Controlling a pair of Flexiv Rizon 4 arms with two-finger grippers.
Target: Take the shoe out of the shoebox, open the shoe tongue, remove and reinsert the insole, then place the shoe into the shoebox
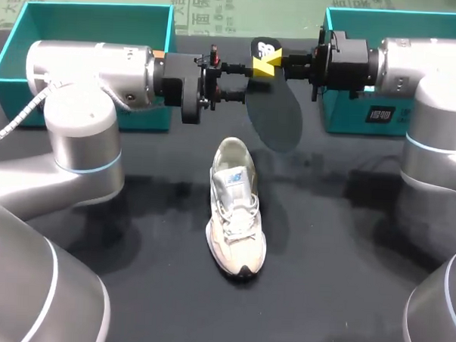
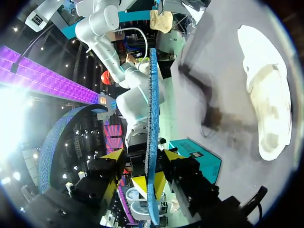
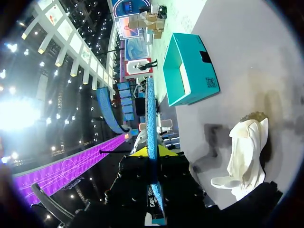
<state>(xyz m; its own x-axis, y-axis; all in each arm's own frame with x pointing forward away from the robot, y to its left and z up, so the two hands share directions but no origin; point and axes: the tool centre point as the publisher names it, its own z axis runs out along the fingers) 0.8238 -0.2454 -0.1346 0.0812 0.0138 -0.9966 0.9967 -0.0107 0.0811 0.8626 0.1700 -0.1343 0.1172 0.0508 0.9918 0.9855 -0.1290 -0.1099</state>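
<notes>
Edge-on insole pinched in right gripper, white shoe beside it, teal shoebox ahead

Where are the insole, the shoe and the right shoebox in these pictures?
insole [image 1: 276,116], head view, on its broad dark face.
shoe [image 1: 238,209], head view, on the laces at its middle.
right shoebox [image 1: 348,116], head view, on its teal front wall.
</notes>
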